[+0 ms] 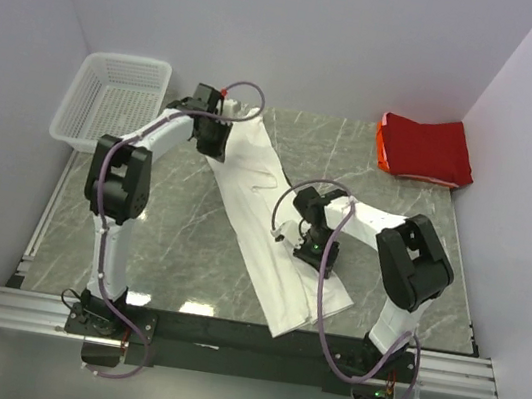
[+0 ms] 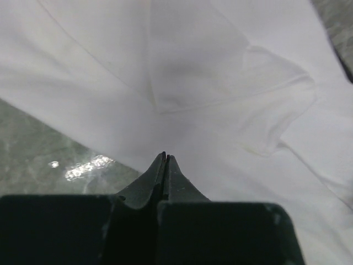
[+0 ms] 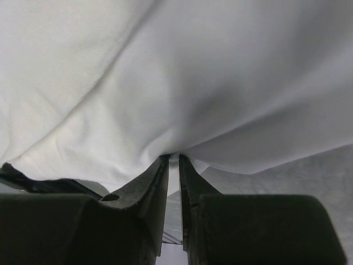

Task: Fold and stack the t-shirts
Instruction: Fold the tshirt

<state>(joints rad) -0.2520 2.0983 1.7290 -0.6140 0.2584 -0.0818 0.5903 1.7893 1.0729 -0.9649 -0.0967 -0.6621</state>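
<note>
The white t-shirt (image 1: 246, 196) lies as a long diagonal strip across the marble table, from back left to front right. My left gripper (image 1: 211, 143) is at its back-left end. In the left wrist view the gripper (image 2: 165, 156) is shut just above the white cloth (image 2: 220, 83), and no fabric shows between the tips. My right gripper (image 1: 309, 251) is over the strip's front part. Seen from the right wrist, that gripper (image 3: 174, 158) is shut on a pinch of white t-shirt (image 3: 165, 72), which bunches at the tips. The red t-shirt (image 1: 426, 149) lies folded at the back right corner.
A white mesh basket (image 1: 110, 99) stands on the table's back left corner. Grey walls close in on the left, back and right. The table's front edge (image 1: 227, 317) runs just past the shirt's near end.
</note>
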